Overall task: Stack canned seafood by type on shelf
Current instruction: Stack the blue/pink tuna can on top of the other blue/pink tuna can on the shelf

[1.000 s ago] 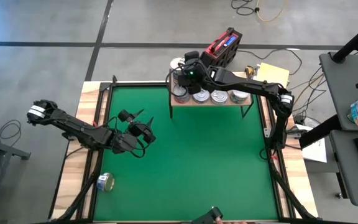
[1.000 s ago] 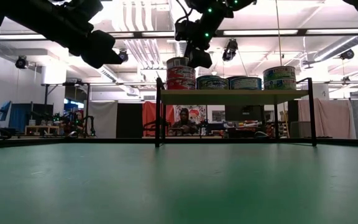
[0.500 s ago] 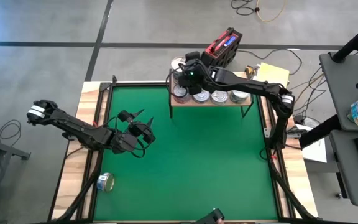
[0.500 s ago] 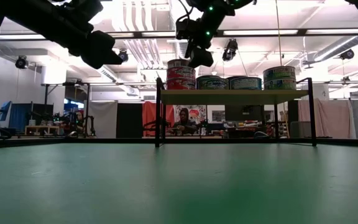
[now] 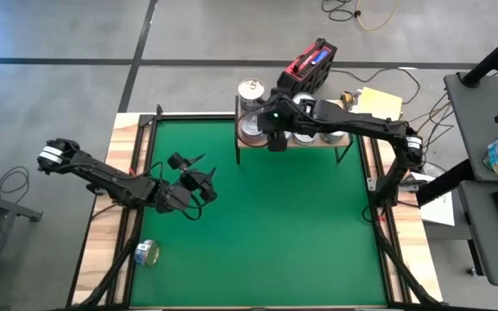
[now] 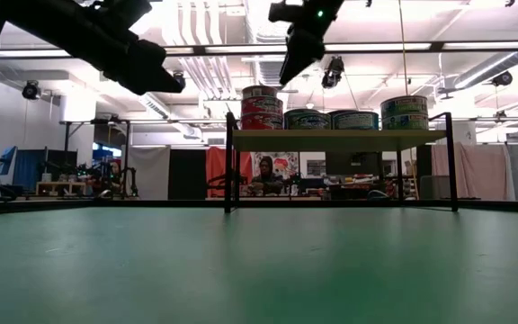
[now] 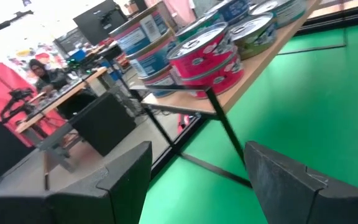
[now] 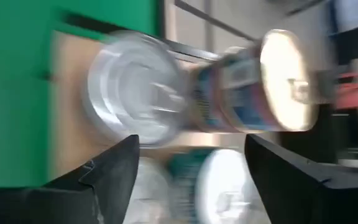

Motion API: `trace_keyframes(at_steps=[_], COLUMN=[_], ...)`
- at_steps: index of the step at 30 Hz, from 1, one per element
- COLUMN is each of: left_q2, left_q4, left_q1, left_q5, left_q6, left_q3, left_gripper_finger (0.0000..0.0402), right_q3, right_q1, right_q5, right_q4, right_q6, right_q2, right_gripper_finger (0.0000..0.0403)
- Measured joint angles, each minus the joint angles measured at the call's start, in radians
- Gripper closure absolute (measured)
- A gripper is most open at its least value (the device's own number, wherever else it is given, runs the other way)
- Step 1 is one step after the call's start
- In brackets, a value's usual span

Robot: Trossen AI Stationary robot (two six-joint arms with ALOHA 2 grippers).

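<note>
text: none legible | can labels point(image 7: 207, 53): colours only, wording unreadable

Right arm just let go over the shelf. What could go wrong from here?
The right gripper, open, hangs close above the shelf's front edge; a low pull-back might clip the red two-can stack. The lone can near the mat's corner lies far from the left gripper; reaching it may be awkward.

1. Green mat point(image 5: 266, 225) lies bare from centre to 6 o'clock.
2. Shelf point(image 5: 292, 142) with cans point(image 5: 251, 129) blocks 12 o'clock; right gripper point(image 5: 275, 138) hangs at its front edge.
3. Lone can point(image 5: 147, 253) sits at 8 o'clock.
</note>
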Motion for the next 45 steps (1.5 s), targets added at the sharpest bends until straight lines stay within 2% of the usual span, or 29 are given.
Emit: trace_keyframes(at_steps=[6, 9, 13, 19, 23, 27, 33, 38, 45], left_q2=[0.000, 0.000, 0.000, 0.000, 0.000, 0.010, 0.077, 0.146, 0.278], left_q4=[0.003, 0.005, 0.002, 0.001, 0.000, 0.000, -0.071, -0.254, -0.756], left_q1=[-0.001, -0.001, -0.002, -0.012, -0.028, -0.041, -0.084, -0.121, -0.143], left_q5=[0.055, 0.083, 0.090, 0.092, 0.173, 0.271, 0.277, 0.346, 0.528], left_q6=[-0.002, -0.003, -0.008, -0.056, -0.107, -0.210, -0.397, -0.610, -0.997], left_q3=[0.021, 0.033, 0.047, 0.056, 0.061, 0.061, 0.080, 0.173, 0.371], left_gripper_finger=[0.0162, 0.0162, 0.0162, 0.0162, 0.0162, 0.0162, 0.0162, 0.0162, 0.0162], right_q3=[-0.008, -0.041, -0.133, -0.318, -0.438, -0.554, -0.743, -0.898, -1.039], right_q1=[0.074, 0.137, 0.233, 0.367, 0.435, 0.476, 0.509, 0.534, 0.547], right_q5=[-0.238, -0.317, -0.330, -0.330, -0.332, -0.330, -0.329, -0.322, -0.274], right_q4=[-0.130, -0.155, -0.095, 0.152, 0.323, 0.464, 0.653, 0.759, 0.894], right_q6=[0.255, 0.328, 0.371, 0.410, 0.447, 0.485, 0.557, 0.630, 0.648], right_q2=[-0.015, -0.015, -0.017, -0.027, -0.059, -0.118, -0.230, -0.322, -0.394], right_gripper_finger=[0.0163, 0.0178, 0.0191, 0.0198, 0.0198, 0.0198, 0.0197, 0.0197, 0.0197])
